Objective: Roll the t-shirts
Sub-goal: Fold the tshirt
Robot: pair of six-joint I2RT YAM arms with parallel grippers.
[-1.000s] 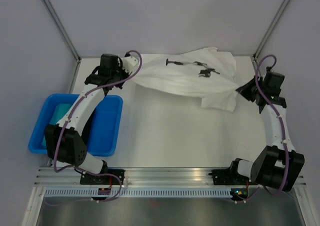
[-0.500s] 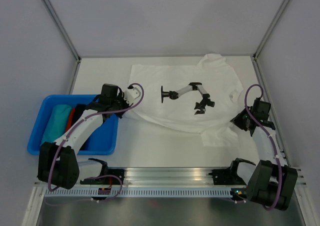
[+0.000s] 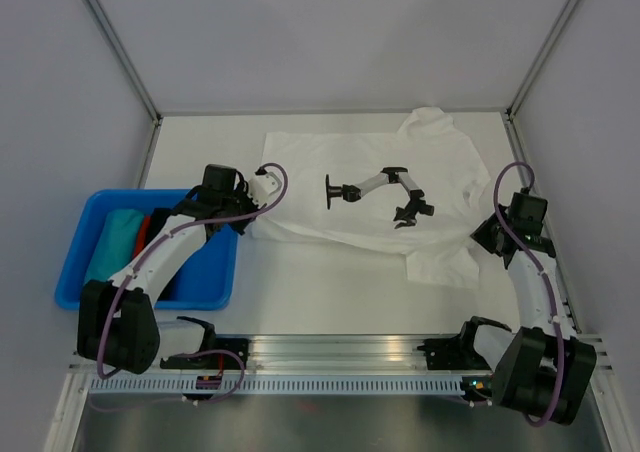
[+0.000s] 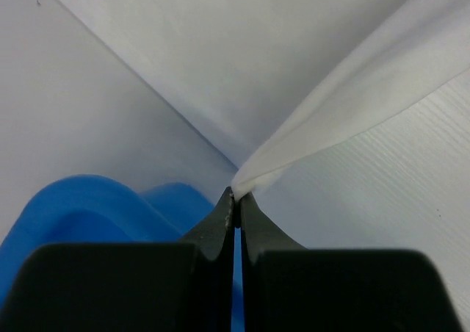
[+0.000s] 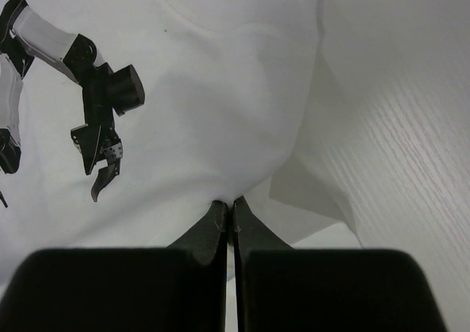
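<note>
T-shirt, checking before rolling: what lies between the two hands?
The t-shirt itself, spread flat print-up, stretching from left hand to right hand; the top view shows it.

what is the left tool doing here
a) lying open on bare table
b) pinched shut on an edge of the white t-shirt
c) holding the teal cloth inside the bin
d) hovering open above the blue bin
B: in the left wrist view the left tool has its fingertips closed together on a bunched edge of the t-shirt.
</note>
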